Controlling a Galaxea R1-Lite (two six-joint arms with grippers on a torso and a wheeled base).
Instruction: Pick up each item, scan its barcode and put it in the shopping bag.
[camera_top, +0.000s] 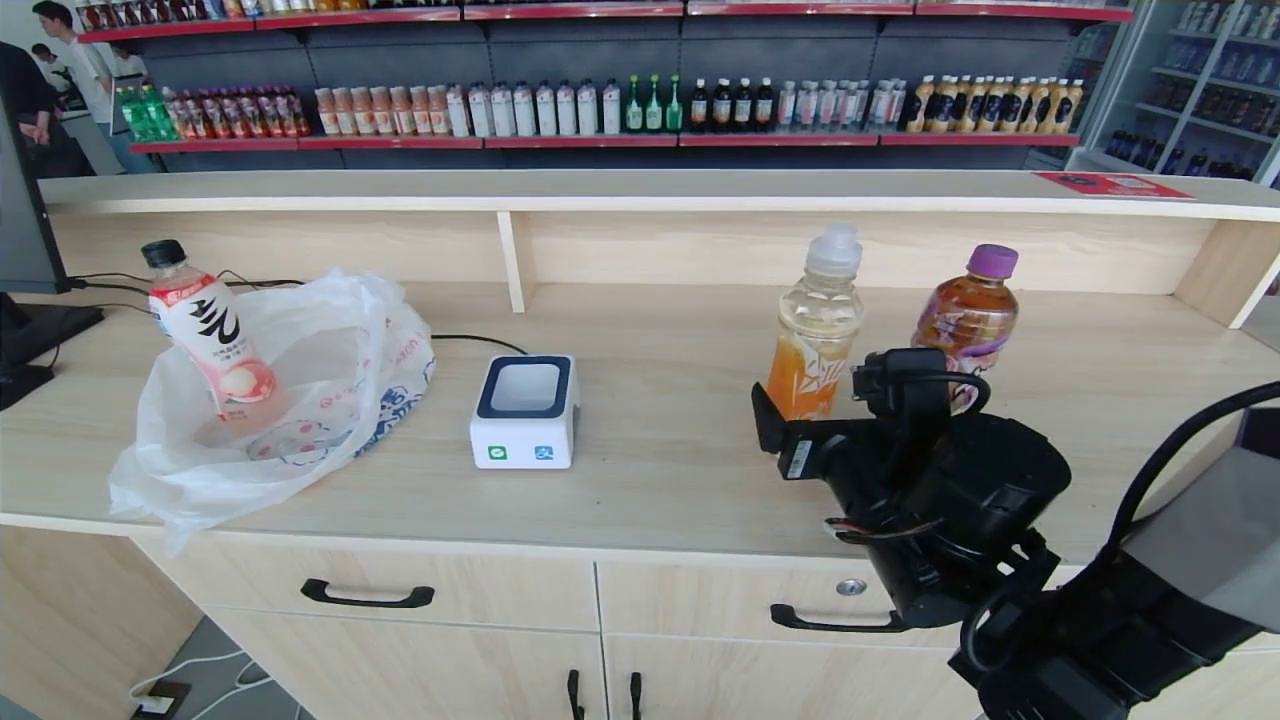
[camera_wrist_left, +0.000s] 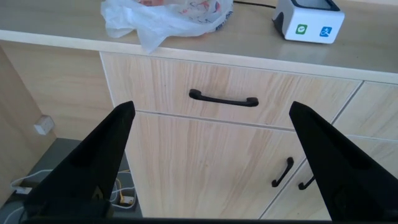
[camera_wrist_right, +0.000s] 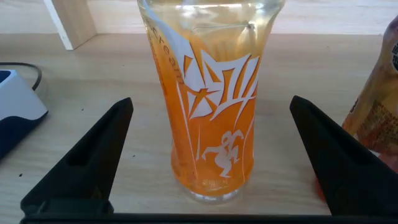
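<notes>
Right end effector (camera_wrist_right: 210, 102): released, jaws spread wide. It was held low over the desk (camera_top: 650, 450), level with the orange drink bottle (camera_wrist_right: 211, 124). The bottle stood upright in line with the gap and just ahead of the fingertips; no contact was seen.

Left end effector (camera_wrist_left: 210, 106): also released, hanging below the desk edge in front of the drawer fronts.

Layout, head view:
- The orange drink bottle (camera_top: 815, 340) was on the right part of the desk, with a purple-capped bottle (camera_top: 965, 320) just beside it, farther right.
- The scanner (camera_top: 524, 410) was near the middle.
- The shopping bag (camera_top: 390, 350) was at the left, with 1 peach-labelled bottle (camera_top: 210, 345) leaning inside it.
- 2 bottles were therefore judged left to scan.

Handling, judged:
- The bottle appeared nearly full, so moderate weight was expected.
- The wall was taken for thin clear plastic under a glossy film label. It was judged smooth and likely slippery, and likely to dent under a hard squeeze rather than break.
- Being tall on a narrow base, it was thought easy to tip with a nudge.
- The neighbouring bottle stood close, leaving little room for the outer finger.

Hold, proposed: across the labelled body at the narrower waist, below the shoulder and above the base, with firm but moderate closure. The barcode position could not be told from these views.
</notes>
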